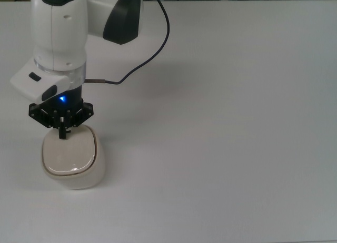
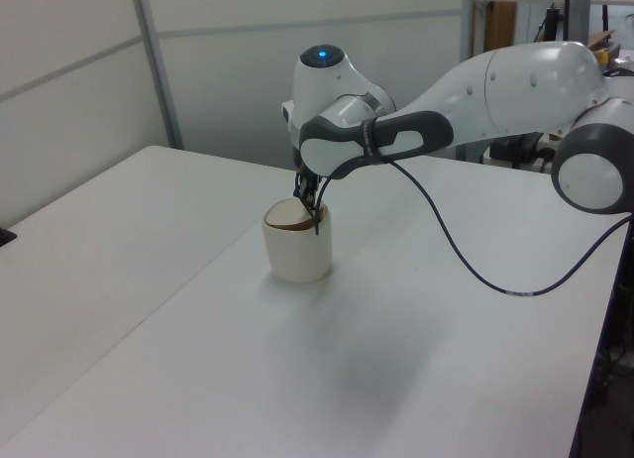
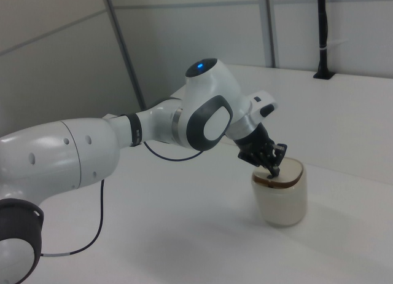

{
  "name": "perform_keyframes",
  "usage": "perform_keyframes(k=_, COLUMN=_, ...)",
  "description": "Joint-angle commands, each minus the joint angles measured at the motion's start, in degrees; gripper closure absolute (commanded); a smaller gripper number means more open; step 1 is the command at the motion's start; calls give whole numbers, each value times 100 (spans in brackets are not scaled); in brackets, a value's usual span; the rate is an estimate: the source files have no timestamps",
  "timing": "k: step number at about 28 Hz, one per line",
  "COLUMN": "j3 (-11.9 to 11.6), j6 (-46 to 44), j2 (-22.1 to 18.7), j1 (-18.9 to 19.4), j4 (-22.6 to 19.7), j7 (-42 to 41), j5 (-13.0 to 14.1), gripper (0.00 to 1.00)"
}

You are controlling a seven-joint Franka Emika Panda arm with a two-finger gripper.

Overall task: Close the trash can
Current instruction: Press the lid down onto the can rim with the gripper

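One trash can [image 1: 73,159] sits on the white desk [image 1: 226,122], near the top view's lower left. Its lid [image 1: 68,151] lies nearly flat over the rim. The gripper [image 1: 62,133] presses down on the lid's edge with its jaws drawn together, holding nothing.

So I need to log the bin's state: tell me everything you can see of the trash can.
The trash can is a small cream-white bin, plastic by its look, with a rounded-square body. It stands upright on the white table. Its flat lid lies nearly level across the top, with a thin dark seam around its edge. The gripper presses on the lid's rim at the top view's upper edge.
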Motion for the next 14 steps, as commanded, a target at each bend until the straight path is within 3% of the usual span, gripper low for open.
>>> perform_keyframes(k=1, j3=1, j6=-94, j2=-67, j1=21, j4=-176, j7=-291, j5=71, gripper=100)
perform_keyframes(k=14, j3=1, j6=-94, j2=144, j1=47, j4=-237, j7=-388, j5=62, gripper=100)
